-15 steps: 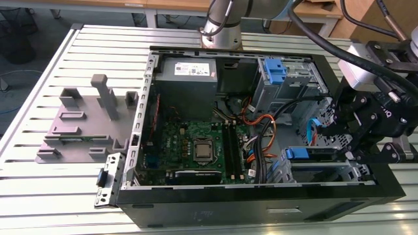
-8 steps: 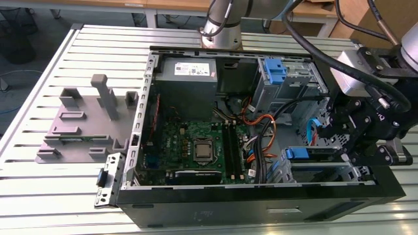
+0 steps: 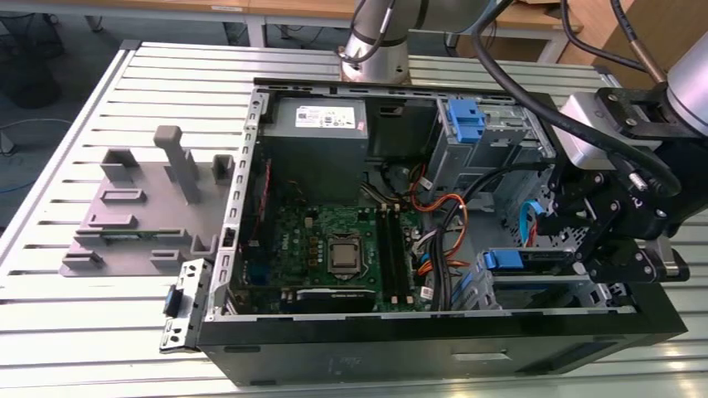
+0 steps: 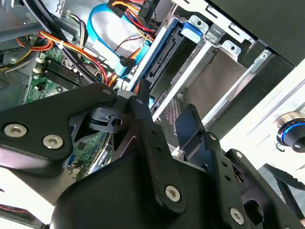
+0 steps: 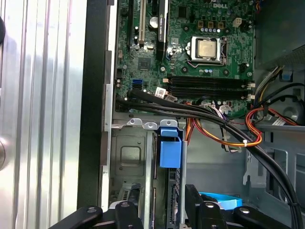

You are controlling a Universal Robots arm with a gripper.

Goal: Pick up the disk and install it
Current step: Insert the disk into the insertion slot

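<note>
presently, the gripper (image 3: 603, 249) hung over the drive cage at lower right in the exterior view, jaws apart and holding nothing. the disk (image 5: 170, 153) sat edgewise in the cage (image 5: 127, 157), so installation looked nearly done; judged next: confirm full seating.

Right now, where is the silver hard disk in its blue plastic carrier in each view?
Exterior view: the silver hard disk in its blue plastic carrier sits in the metal drive bay, toward the exterior view's right.
Second wrist view: edge-on in that bay.
First wrist view: edge-on, blue tab showing.
Shared landmark: the green motherboard.
</note>
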